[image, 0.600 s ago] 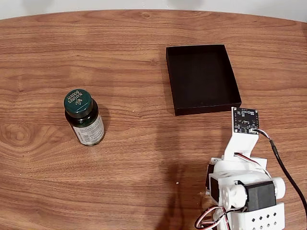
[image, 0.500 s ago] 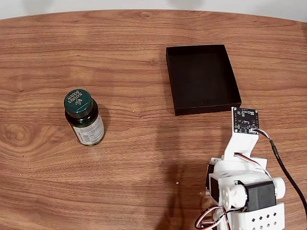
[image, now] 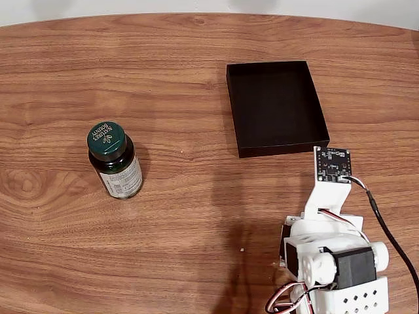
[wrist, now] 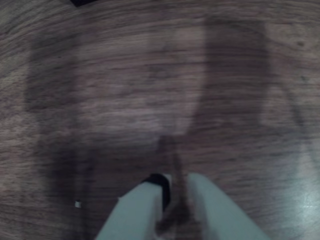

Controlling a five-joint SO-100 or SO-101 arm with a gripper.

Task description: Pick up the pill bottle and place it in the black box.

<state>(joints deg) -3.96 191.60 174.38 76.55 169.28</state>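
In the blurred wrist view the gripper (wrist: pixel 175 192) has its two pale fingers drawn almost together with nothing between them, poised over bare wood. In the fixed view the pill bottle (image: pixel 115 160) stands upright toward the left edge of the wooden table (image: pixel 163 72), well apart from the black box (image: pixel 275 108), which lies right of centre near the far edge. Open wood lies between them, and the white arm (image: pixel 330 252) sits at the near right corner, its small circuit board (image: pixel 334 164) just beside the box's near right corner.
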